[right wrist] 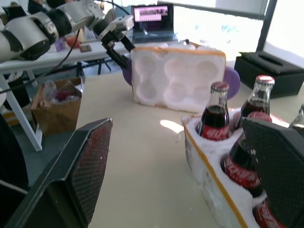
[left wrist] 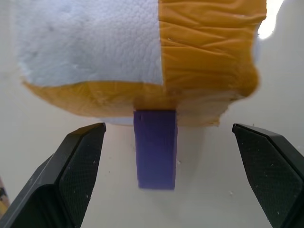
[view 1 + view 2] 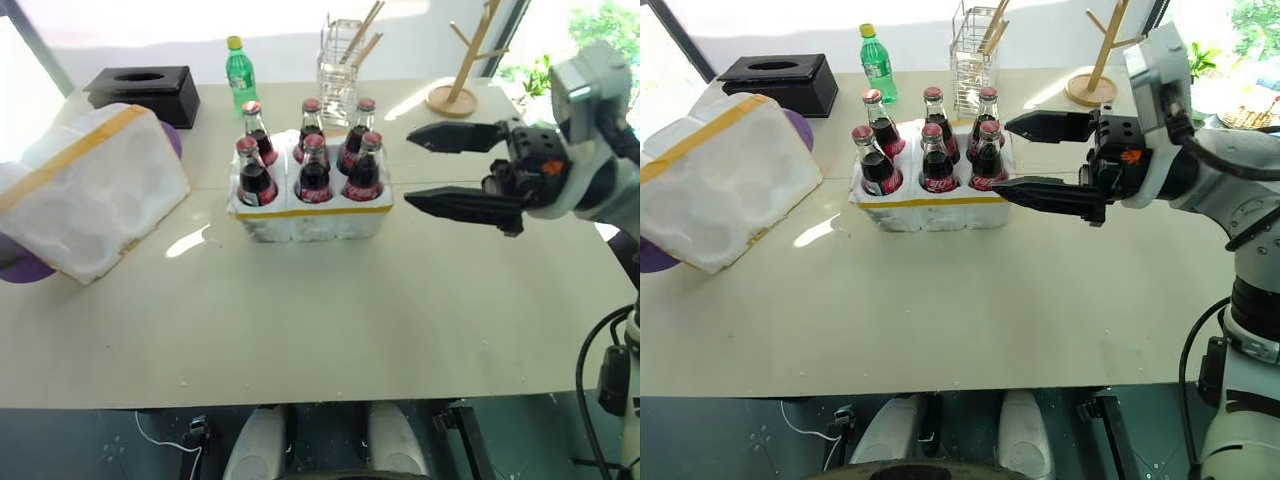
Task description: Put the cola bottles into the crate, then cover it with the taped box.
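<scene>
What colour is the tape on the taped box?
Yellow tape bands on the taped box; clearest in the left wrist view.

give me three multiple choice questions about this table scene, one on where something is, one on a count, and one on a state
1. Where does the taped box lie relative to the crate?
A. On top of it
B. To the robot's left of it, tipped on its side
C. To the robot's right of it

2. How many cola bottles stand in the crate?
A. Four
B. Five
C. Six

3. What is the state of the right gripper?
A. Open and empty
B. Shut on a bottle
C. Shut on the taped box

Answers:
1 B: the box lies tilted at the table's left end, its hollows facing the crate.
2 C: two rows of three fill the wells.
3 A: its fingers stand apart beside the crate, holding nothing.
</scene>
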